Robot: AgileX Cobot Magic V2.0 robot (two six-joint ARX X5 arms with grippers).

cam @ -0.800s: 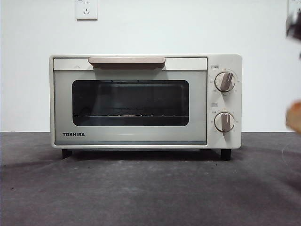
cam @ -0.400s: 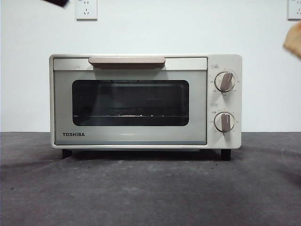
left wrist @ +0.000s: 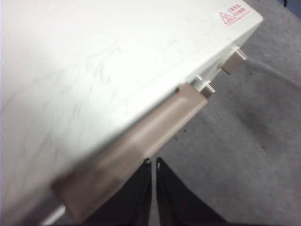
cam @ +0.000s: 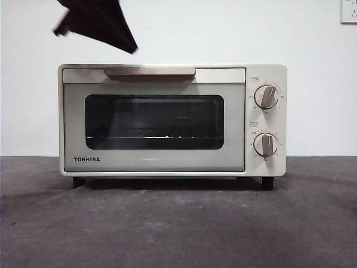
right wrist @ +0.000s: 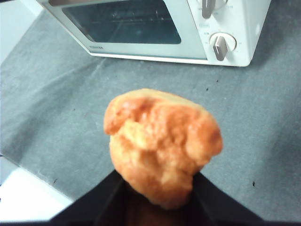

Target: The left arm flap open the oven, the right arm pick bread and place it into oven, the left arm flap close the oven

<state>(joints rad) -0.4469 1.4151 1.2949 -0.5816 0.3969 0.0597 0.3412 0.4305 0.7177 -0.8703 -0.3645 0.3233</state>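
Note:
The cream-white oven point(cam: 173, 120) stands in the middle of the table with its glass door shut. In the front view my left gripper point(cam: 97, 22) hangs as a dark shape above the oven's top left corner. Seen from the left wrist, the left gripper point(left wrist: 154, 164) is shut with nothing in it, just in front of and above the beige bar handle point(left wrist: 136, 150). My right gripper point(right wrist: 157, 178) is shut on the golden-orange bread point(right wrist: 160, 141), held above the mat in front of the oven point(right wrist: 155, 28). The front view shows neither the bread nor the right gripper.
Two round knobs point(cam: 266, 96) sit on the oven's right panel. A dark grey mat point(cam: 178, 223) covers the table in front of the oven. A wall socket point(cam: 348, 10) is at the top right. The mat's edge and a white surface point(right wrist: 23, 200) lie beside the right gripper.
The left gripper has come down from the top left corner toward the oven's handle. The bread, seen earlier at the right edge of the front view, has risen out of that view.

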